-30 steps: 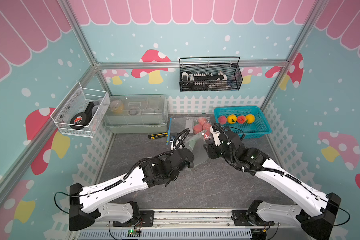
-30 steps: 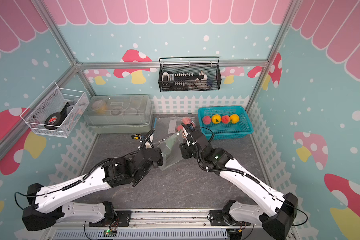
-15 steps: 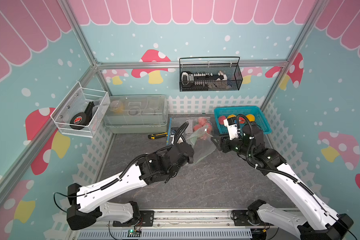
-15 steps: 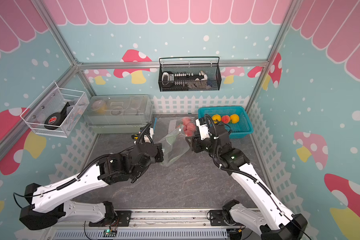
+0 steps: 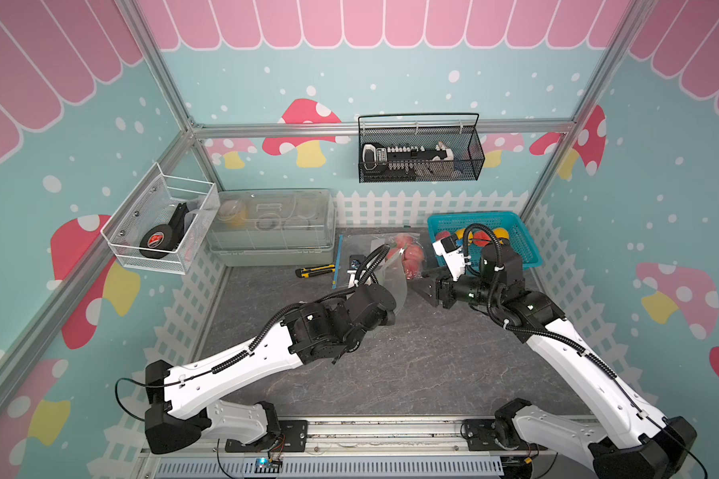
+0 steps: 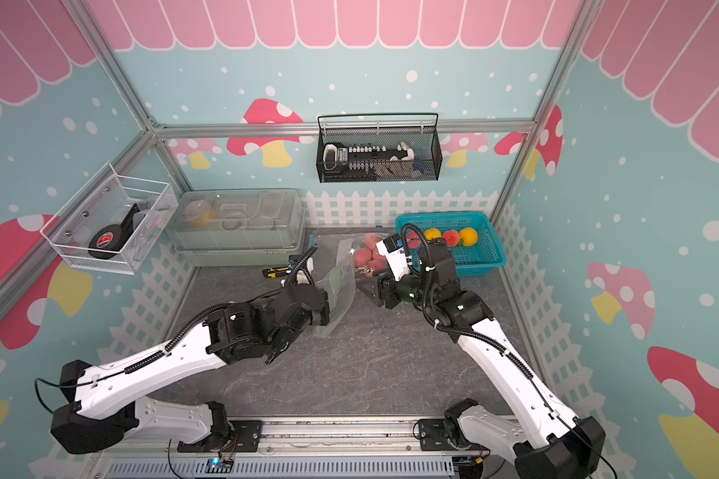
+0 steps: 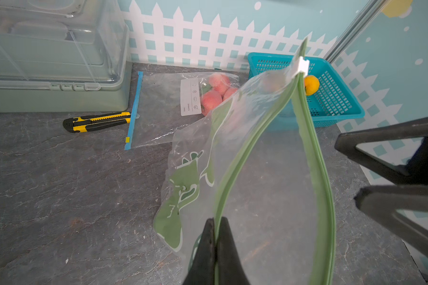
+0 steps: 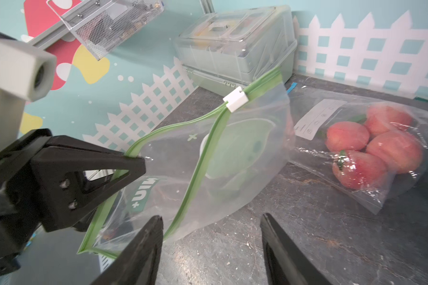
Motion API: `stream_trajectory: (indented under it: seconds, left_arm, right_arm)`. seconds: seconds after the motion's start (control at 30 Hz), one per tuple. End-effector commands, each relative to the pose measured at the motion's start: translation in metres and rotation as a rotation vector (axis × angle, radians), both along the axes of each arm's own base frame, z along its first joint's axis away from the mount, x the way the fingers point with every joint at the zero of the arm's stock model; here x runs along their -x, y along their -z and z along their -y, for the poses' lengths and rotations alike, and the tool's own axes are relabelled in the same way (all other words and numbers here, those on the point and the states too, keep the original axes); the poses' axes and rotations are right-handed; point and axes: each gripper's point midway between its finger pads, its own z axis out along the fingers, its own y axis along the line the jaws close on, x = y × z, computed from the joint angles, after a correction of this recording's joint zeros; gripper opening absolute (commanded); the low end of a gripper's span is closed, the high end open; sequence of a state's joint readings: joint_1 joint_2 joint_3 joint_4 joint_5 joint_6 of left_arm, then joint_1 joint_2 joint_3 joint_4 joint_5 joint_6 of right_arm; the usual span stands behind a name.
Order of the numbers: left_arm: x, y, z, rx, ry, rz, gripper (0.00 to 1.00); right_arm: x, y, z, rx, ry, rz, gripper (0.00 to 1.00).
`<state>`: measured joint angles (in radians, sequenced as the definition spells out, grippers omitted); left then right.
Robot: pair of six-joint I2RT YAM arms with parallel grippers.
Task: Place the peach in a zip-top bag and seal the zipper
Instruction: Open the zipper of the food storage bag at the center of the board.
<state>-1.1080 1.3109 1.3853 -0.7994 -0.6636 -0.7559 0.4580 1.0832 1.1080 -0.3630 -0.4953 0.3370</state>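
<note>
Holding zip-top bag (image 7: pixel 269 185) by its green rim; left end effector (image 7: pixel 216 222) is clamping it | right end effector (image 8: pixel 211 216) is standing apart, empty, beside the mouth | peach (image 6: pixel 450 237) is lying in basket (image 6: pixel 482 259); likely fetch step, so the mouth should be gaping wide, rim taut.

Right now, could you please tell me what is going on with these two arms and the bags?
The left gripper is shut on the green zipper edge of the zip-top bag, holding it up with its mouth open. The right gripper hovers beside that mouth, fingers open and empty. No peach shows inside this bag yet. Several peaches lie in a second bag, blue-zippered, behind it; more fruit sits in the blue basket.
</note>
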Motion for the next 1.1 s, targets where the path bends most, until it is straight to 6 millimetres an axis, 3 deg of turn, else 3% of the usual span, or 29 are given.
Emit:
stream_trajectory:
  seconds: [0.0,0.2,0.4,0.73,0.93,1.07]
  left_arm:
    - [-0.004,-0.014,-0.012,-0.038,-0.040,0.026,0.00]
    - [-0.005,-0.015,-0.017,-0.087,-0.054,0.023,0.00]
    - [-0.010,0.001,-0.015,-0.091,-0.023,-0.039,0.00]
    - [-0.014,0.021,-0.005,-0.004,0.048,-0.098,0.00]
    - [-0.016,0.018,-0.006,0.048,0.054,-0.083,0.00]
    - [-0.017,0.019,-0.006,0.055,0.050,-0.082,0.00]
  right_arm:
    - [-0.021,-0.009,0.023,0.035,0.170,0.080,0.64]
    - [-0.060,0.005,0.057,0.117,0.389,0.056,0.64]
    - [-0.107,0.031,0.098,0.196,0.532,0.001,0.64]
    - [-0.181,0.095,0.182,0.263,0.713,-0.158,0.64]
    - [-0.224,0.136,0.208,0.242,0.712,-0.256,0.65]
    - [-0.251,0.151,0.215,0.169,0.718,-0.262,0.69]
